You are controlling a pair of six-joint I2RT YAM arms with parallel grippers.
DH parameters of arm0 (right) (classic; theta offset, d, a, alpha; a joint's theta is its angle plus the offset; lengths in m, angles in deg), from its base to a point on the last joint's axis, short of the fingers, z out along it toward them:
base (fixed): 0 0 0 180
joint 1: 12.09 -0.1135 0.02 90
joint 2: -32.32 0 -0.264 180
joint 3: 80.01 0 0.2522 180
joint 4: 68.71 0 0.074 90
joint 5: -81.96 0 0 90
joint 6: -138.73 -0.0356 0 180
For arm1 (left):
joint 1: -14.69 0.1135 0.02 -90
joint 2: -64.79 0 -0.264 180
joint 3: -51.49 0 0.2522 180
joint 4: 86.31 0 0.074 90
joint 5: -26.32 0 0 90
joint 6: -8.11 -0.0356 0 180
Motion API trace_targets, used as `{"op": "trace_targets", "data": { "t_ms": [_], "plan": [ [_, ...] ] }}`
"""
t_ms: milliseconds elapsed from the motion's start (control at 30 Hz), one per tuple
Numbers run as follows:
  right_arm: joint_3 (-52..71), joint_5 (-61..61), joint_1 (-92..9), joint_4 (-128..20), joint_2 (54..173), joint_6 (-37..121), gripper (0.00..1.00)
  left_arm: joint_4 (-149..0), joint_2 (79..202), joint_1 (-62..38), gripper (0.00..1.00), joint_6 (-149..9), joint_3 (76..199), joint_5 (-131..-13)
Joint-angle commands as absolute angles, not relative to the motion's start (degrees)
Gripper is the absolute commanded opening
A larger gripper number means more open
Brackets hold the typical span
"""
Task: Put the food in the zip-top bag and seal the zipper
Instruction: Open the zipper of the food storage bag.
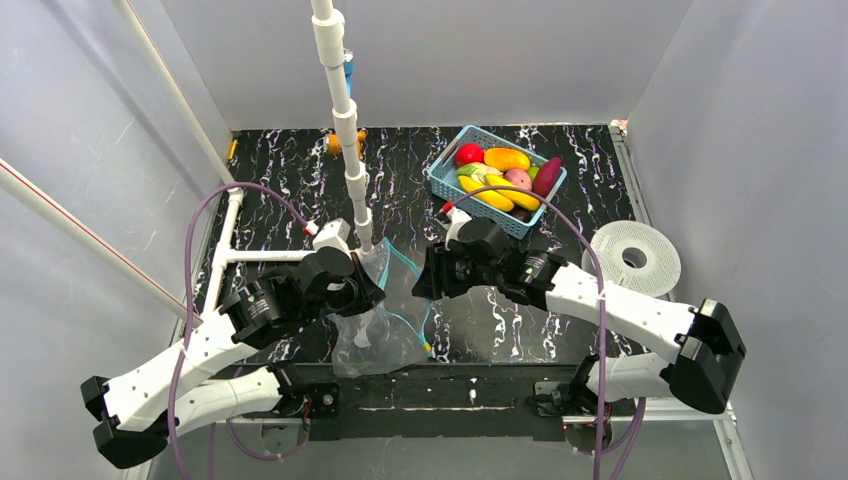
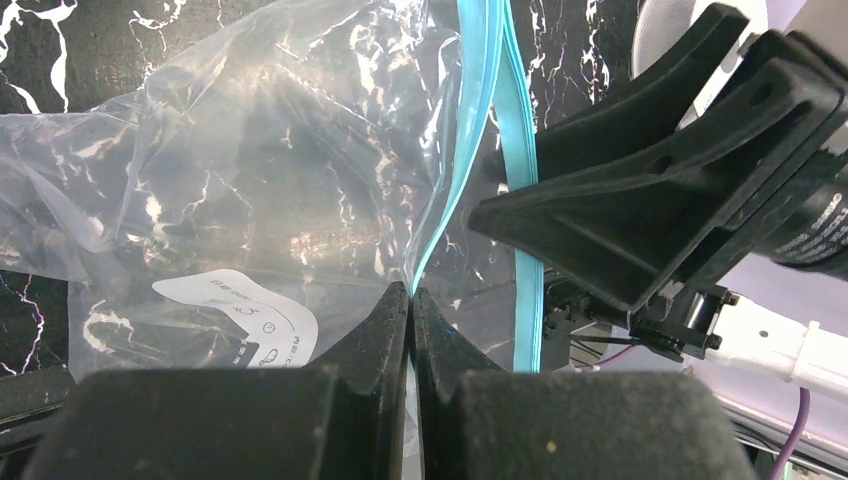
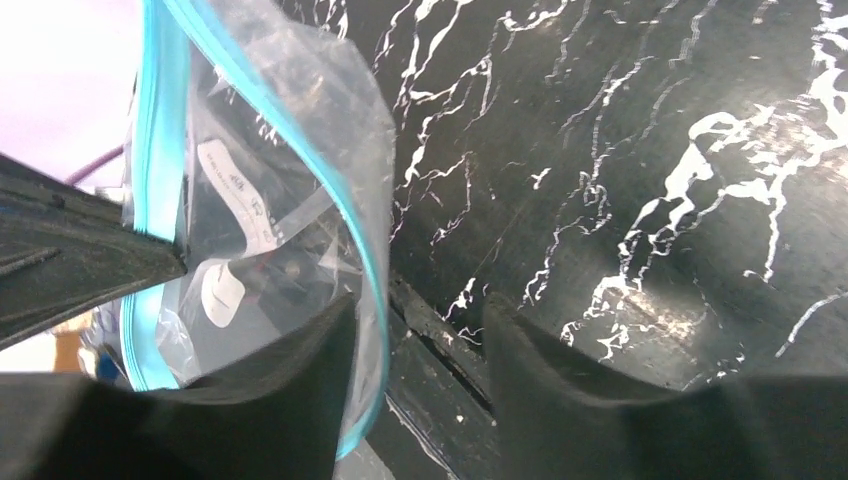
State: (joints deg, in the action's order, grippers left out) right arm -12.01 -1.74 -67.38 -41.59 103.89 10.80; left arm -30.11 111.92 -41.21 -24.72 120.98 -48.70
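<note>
The clear zip-top bag [image 1: 385,335] hangs between my two grippers over the near table edge, its white label [image 2: 240,310] showing through. My left gripper [image 2: 412,292] is shut on one side of the teal zipper [image 2: 480,100] at the bag's mouth. My right gripper [image 3: 420,310] is open; the other zipper strip [image 3: 372,270] runs just inside its left finger [image 3: 280,390], with nothing pinched. From above, the left gripper [image 1: 372,268] and right gripper [image 1: 425,275] face each other closely. The food [image 1: 505,160] lies in the light-blue basket [image 1: 441,184] at the back right.
A white pipe frame [image 1: 345,120] stands just behind the left gripper, with a branch running left across the black marbled table. A white perforated disc [image 1: 655,240] lies at the right edge. Grey walls close in on both sides.
</note>
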Motion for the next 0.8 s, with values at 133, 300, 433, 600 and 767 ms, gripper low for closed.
{"op": "trace_targets", "data": {
  "t_ms": [133,300,433,600,767],
  "plan": [
    [-5.5,-3.6,-72.1,-45.5,103.0,12.9,0.08,-28.4,111.0,-41.3,0.02,-24.1,121.4,-48.0],
    [-2.6,-9.3,-75.1,-42.7,102.1,14.2,0.01,-26.4,111.6,-41.4,0.29,-25.1,123.1,-47.8],
    [0.3,-16.6,-78.1,-39.2,103.4,15.2,0.01,-25.5,112.0,-41.3,0.49,-25.2,124.7,-48.1],
    [7.0,-28.8,-82.0,-32.0,107.6,16.1,0.01,-22.4,111.8,-41.3,0.67,-25.6,129.1,-49.6],
    [11.9,-37.8,-85.2,-29.2,112.1,17.6,0.01,-19.1,110.6,-41.3,0.62,-25.9,131.4,-49.5]
  ]
}}
